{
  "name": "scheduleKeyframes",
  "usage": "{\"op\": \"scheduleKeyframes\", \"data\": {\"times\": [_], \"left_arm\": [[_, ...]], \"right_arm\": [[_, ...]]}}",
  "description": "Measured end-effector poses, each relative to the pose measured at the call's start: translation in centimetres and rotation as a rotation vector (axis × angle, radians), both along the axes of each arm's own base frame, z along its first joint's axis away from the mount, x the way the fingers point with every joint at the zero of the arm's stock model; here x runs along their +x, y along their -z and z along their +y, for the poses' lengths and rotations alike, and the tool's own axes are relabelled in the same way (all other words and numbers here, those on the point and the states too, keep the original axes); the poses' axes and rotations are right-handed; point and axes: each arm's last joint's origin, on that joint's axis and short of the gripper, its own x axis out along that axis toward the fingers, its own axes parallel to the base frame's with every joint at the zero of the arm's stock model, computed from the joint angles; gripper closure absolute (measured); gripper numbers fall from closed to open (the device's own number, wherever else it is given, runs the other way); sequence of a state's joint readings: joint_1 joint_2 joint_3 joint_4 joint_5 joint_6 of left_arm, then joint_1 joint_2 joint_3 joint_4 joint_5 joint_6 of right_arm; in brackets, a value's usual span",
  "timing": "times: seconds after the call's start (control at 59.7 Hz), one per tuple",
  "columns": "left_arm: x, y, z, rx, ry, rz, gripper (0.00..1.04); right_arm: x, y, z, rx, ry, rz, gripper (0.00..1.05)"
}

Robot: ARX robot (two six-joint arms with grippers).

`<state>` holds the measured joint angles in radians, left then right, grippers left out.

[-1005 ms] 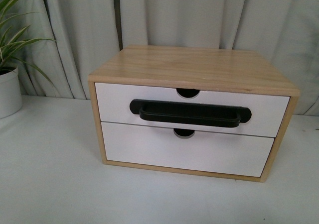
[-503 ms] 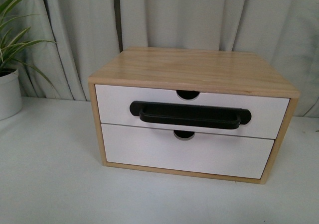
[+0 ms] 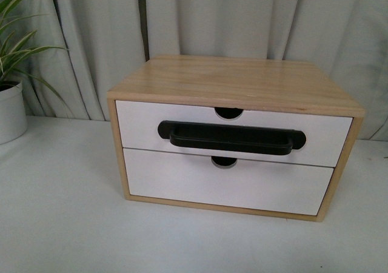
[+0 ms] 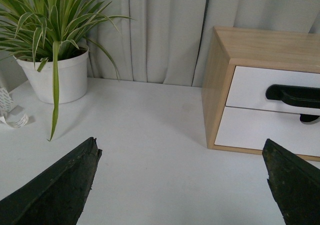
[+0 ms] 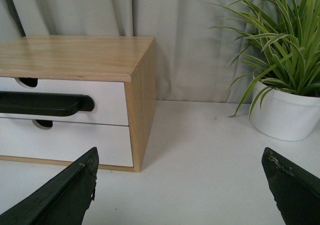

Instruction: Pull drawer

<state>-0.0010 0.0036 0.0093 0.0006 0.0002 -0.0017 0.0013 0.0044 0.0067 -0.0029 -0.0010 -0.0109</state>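
A light wood cabinet (image 3: 236,82) stands on the white table. Its upper drawer (image 3: 139,124) is white-fronted, with a long black bar handle (image 3: 231,138) and a half-round notch in its top edge; it sits closed, flush with the frame. Neither arm shows in the front view. My left gripper (image 4: 182,185) is open over bare table, left of the cabinet (image 4: 217,90), with the drawer front (image 4: 250,87) ahead to one side. My right gripper (image 5: 180,185) is open too, off the cabinet's right corner (image 5: 142,110), with the handle (image 5: 45,104) in view.
Below the handled drawer is a plain white drawer front (image 3: 227,185) with only a notch. A potted spider plant (image 4: 55,75) stands at the table's left, another (image 5: 285,112) at its right. Grey curtains (image 3: 242,18) hang behind.
None apart from a slight bob of the front view; the drawer stays closed.
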Motion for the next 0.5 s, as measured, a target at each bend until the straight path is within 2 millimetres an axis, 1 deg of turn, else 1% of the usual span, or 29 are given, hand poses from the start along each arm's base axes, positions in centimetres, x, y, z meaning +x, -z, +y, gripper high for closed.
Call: {"op": "scheduleKeyframes", "data": {"times": [0.05,0.084,0.117,0.134,0.151,0.201,0.235,0.302,0.385,0.436,0.503], "left_arm": [[0.0,0.0,0.0,0.000,0.000,0.000,0.06],[0.0,0.0,0.0,0.015,-0.024,0.000,0.06],[0.2,-0.3,-0.1,0.089,-0.184,-0.010,0.06],[0.3,-0.3,-0.1,0.148,-0.263,0.008,0.06],[0.4,-0.2,-0.2,0.173,-0.302,0.023,0.06],[0.6,-0.1,-0.2,0.249,-0.353,0.059,0.06],[0.9,-0.1,-0.3,0.298,-0.350,0.074,0.06],[1.9,-1.0,-0.7,0.405,-0.256,0.081,0.06],[3.3,-2.2,-1.3,0.506,-0.122,0.075,0.06],[4.4,-3.0,-1.7,0.574,-0.033,0.074,0.06],[6.5,-4.2,-2.5,0.691,0.150,0.080,0.06]], "right_arm": [[0.0,0.0,0.0,0.000,0.000,0.000,0.09],[0.0,0.1,0.0,0.002,-0.060,0.061,0.09],[0.2,0.3,0.1,0.004,-0.135,0.154,0.09],[0.3,0.3,0.1,0.000,-0.147,0.172,0.09],[0.4,0.3,0.2,-0.008,-0.161,0.184,0.09],[0.7,0.0,0.3,-0.024,-0.199,0.203,0.09],[1.0,-0.6,0.3,-0.043,-0.230,0.206,0.09],[2.1,-2.4,0.5,-0.107,-0.284,0.186,0.09],[3.4,-3.6,0.8,-0.177,-0.343,0.199,0.09],[4.1,-4.0,1.0,-0.209,-0.376,0.212,0.09],[5.9,-4.8,1.4,-0.300,-0.466,0.241,0.09]]}}
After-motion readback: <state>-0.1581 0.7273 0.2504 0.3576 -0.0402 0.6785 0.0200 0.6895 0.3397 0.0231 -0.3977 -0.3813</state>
